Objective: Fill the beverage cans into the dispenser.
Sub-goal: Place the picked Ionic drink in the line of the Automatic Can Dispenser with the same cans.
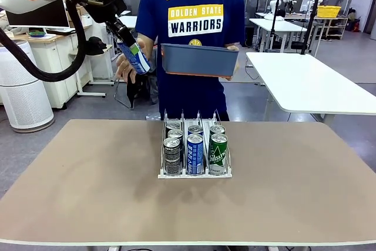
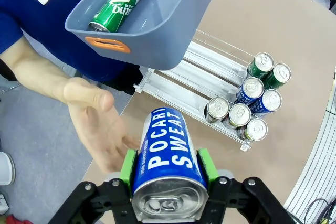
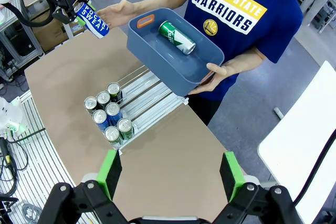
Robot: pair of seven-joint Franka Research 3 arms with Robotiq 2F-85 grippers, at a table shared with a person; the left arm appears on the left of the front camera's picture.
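Observation:
My left gripper (image 1: 130, 48) is shut on a blue can with white print (image 1: 135, 57), held high above the table's far left, next to the person's open hand (image 1: 124, 67). In the left wrist view the blue can (image 2: 169, 156) sits between the green pads (image 2: 128, 167). The clear dispenser (image 1: 195, 171) stands mid-table with several cans: dark ones (image 1: 171, 156) left, blue (image 1: 194, 154) in the middle, green (image 1: 218, 153) right. The person holds a blue-grey tub (image 1: 198, 60) with a green can (image 3: 177, 37) lying in it. My right gripper (image 3: 170, 174) is open high above the table.
The brown table (image 1: 88, 192) has wide free room on both sides of the dispenser. A white table (image 1: 311, 83) stands at the far right. The back halves of the dispenser lanes (image 2: 199, 74) hold no cans.

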